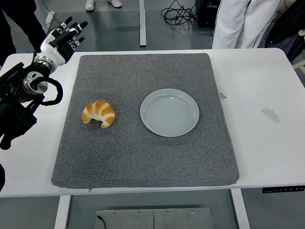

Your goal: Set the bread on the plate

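- Reaching in from the left edge, the left robot hand (pixel 63 36) is held above the desk's (pixel 267 81) far left corner, fingers (pixel 75 27) spread and nothing gripped.
- The bread (pixel 98 113), a croissant, is seen lying on the left part of a grey mat (pixel 143 162), well apart from the robot hand.
- A pale plate (pixel 169 112) is set near the mat's middle, just right of the bread and not touched by it.
- A strip of tape (pixel 270 115) is stuck on the bare desk at the right.
- Legs in white trousers (pixel 240 21) are seen beyond the far edge.
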You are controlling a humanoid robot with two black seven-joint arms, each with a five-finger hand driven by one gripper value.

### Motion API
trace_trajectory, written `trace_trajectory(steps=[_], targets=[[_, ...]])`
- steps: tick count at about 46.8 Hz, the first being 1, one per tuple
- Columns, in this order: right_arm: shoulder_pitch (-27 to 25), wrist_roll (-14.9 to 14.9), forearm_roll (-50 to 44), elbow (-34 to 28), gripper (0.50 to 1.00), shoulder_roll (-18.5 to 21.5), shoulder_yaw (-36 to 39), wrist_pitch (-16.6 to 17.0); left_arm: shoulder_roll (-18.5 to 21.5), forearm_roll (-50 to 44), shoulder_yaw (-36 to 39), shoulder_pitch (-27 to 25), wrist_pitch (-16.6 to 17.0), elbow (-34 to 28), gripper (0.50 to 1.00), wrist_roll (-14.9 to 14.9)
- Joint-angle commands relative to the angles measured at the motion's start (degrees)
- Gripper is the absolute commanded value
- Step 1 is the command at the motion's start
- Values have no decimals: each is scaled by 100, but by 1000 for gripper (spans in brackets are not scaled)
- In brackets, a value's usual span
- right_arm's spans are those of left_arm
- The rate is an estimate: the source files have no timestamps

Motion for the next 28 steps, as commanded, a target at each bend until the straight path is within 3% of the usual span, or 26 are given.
trace_trajectory(steps=[1, 8, 15, 23, 28], targets=[[6, -5, 0, 0, 1000, 0, 0, -1, 0, 55, 30, -17, 6, -43, 989, 2], [-3, 4, 0, 0, 1000, 0, 0, -1, 167, 143, 434, -17, -21, -323, 989, -41], [6, -5, 0, 0, 1000, 0, 0, -1, 685, 486, 874, -17, 111, -1193, 987, -85], [-3, 4, 0, 0, 1000, 0, 0, -1, 1055, 1531, 927, -8, 647, -1958, 986, -77], [6, -5, 0, 0, 1000, 0, 0, -1, 1309, 2514, 1172, -8, 1182, -2494, 984, -50]])
